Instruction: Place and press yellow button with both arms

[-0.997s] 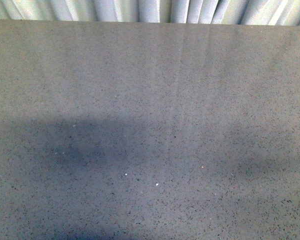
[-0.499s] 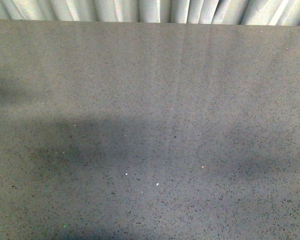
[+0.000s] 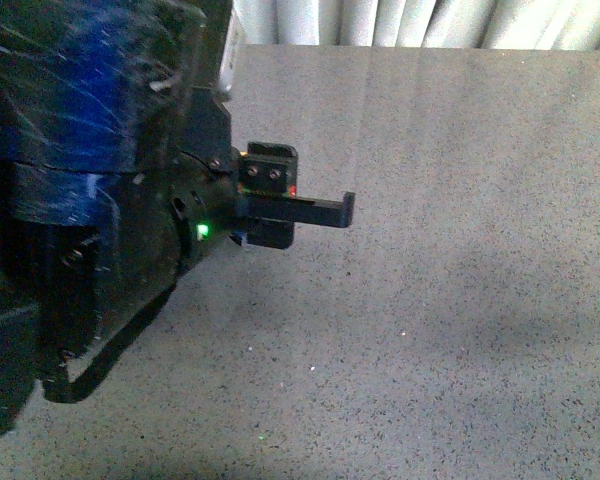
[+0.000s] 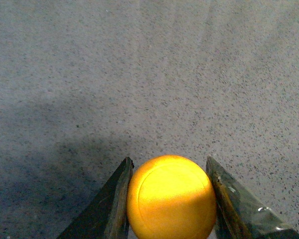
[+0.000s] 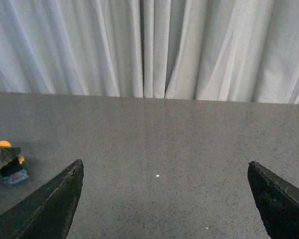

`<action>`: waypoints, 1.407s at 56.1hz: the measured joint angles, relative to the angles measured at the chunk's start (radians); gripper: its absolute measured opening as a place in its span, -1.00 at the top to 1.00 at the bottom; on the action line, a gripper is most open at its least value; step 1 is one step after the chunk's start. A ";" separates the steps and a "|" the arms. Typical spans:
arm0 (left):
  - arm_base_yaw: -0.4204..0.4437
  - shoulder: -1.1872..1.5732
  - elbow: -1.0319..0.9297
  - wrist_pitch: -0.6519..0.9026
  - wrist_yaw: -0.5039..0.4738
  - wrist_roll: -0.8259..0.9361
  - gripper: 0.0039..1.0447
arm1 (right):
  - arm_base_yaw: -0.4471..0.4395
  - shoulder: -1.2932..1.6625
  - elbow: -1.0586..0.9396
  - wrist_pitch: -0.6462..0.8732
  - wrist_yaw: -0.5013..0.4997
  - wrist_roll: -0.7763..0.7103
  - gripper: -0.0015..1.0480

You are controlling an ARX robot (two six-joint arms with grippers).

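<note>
1. Over on the far left of the front view, the left arm (image 3: 90, 200) is filling that side of the frame. It is bulky and black with a blue sheen, and a green indicator light (image 3: 202, 231) is glowing on its flank.
2. Just right of that light, a slim black finger (image 3: 315, 209) is sticking out sideways toward the middle of the grey speckled table (image 3: 460, 300). The arm is throwing a dark shadow on the surface below it. How the jaws stand cannot be told from this angle.
3. The left wrist view is settling that: the left gripper (image 4: 169, 167) is clamping the yellow button (image 4: 170, 199). The domed cap is sitting wedged between the two black fingers (image 4: 112, 209), one pressing on each side. Only the cap is showing here; the rest is running off the frame edge.
4. In the right wrist view the button is peeking in at the far side, well apart from the right gripper. Its yellow cap is on top and the clear-blue base underneath, with a dark finger lying across it. It is sitting low by the table, though I cannot tell whether the base is touching.
5. Further right, the right gripper (image 5: 164, 172) is hanging over the table with its two dark fingertips spread wide and nothing between them. It is facing the white pleated curtain (image 5: 189, 50) at the table's far edge.
</note>
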 joint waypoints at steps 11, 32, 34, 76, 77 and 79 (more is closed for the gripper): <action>-0.048 0.114 0.058 0.024 -0.021 -0.027 0.34 | 0.000 0.000 0.000 0.000 0.000 0.000 -0.82; -0.077 0.165 0.039 0.039 0.003 -0.071 -0.39 | 0.000 0.000 0.000 0.000 0.000 0.000 -0.82; -0.076 0.159 0.028 0.044 0.010 -0.066 -0.52 | 0.000 0.000 0.000 0.000 0.000 0.000 -0.82; 0.310 -0.780 -0.566 0.171 -0.025 0.190 0.00 | 0.000 -0.001 0.000 0.000 0.002 0.000 -0.82; 0.327 -0.854 -0.579 0.129 -0.005 0.200 0.11 | 0.000 -0.001 0.000 0.000 0.002 0.000 -0.82; 0.345 -0.930 -0.594 0.087 0.018 0.208 0.25 | 0.000 0.000 0.000 0.000 0.001 0.000 -0.82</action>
